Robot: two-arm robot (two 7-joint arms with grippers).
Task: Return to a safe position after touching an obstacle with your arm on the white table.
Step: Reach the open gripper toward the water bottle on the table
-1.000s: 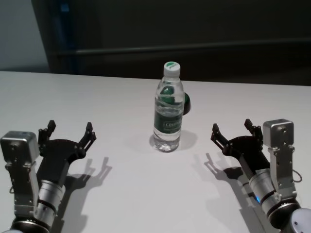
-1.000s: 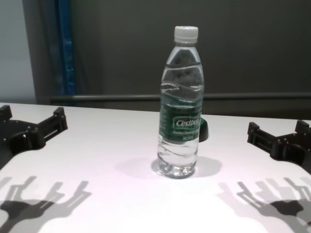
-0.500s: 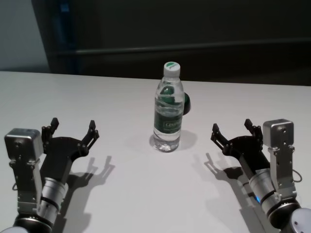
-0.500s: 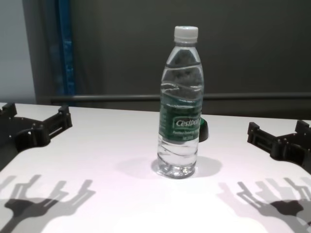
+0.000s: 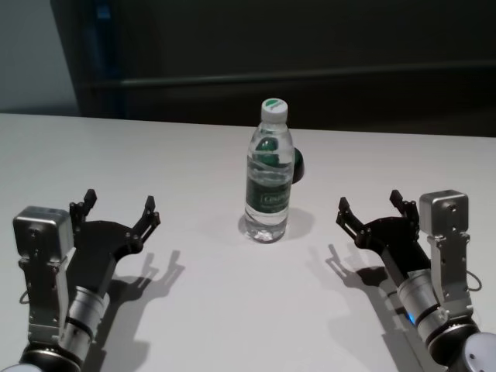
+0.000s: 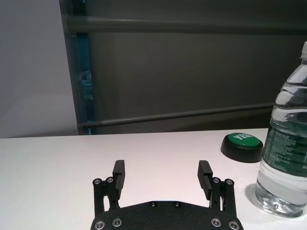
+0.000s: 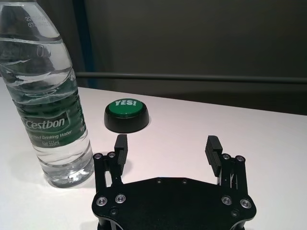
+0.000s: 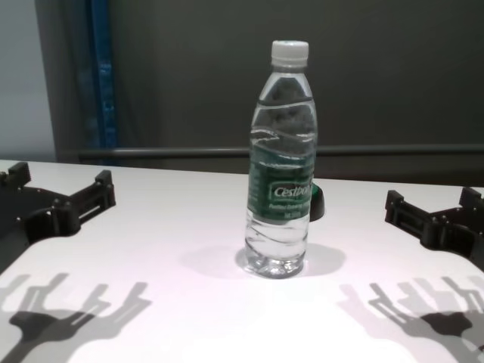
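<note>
Although the task turns on contact with it, the obstacle point(image 5: 270, 180), a tall clear water bottle with white cap and dark green label, stands upright and untouched near the middle of the white table point(image 5: 194, 155), with neither arm against it. Just behind it, on its right side as the robot faces it, sits a low black puck with a green top point(image 7: 126, 115) marked "YES!", close to the bottle's base but apart from it. Left gripper point(image 5: 116, 218) hovers over the near left part of the table, well apart from the bottle, fingers spread wide with nothing between them; the left wrist view shows both fingertips point(image 6: 118, 169) clear of everything, the bottle off to one side beyond them. Right gripper point(image 5: 373, 211) sits over the near right part of the table, likewise spread wide and empty, also apart from the bottle; its wrist view shows bottle and puck ahead of the open fingers, no contact. Shadows of both grippers fall on the tabletop below them, so both appear to ride slightly above the surface. Judgement on progress: bottle is upright and no arm is touching it, so either the touch is not yet made or the arm is already clear; these views alone cannot settle which. Both arms sit low and back near the robot's body, which reads as close to a safe pose. If contact is outstanding, the right arm looks the nearer candidate.
</note>
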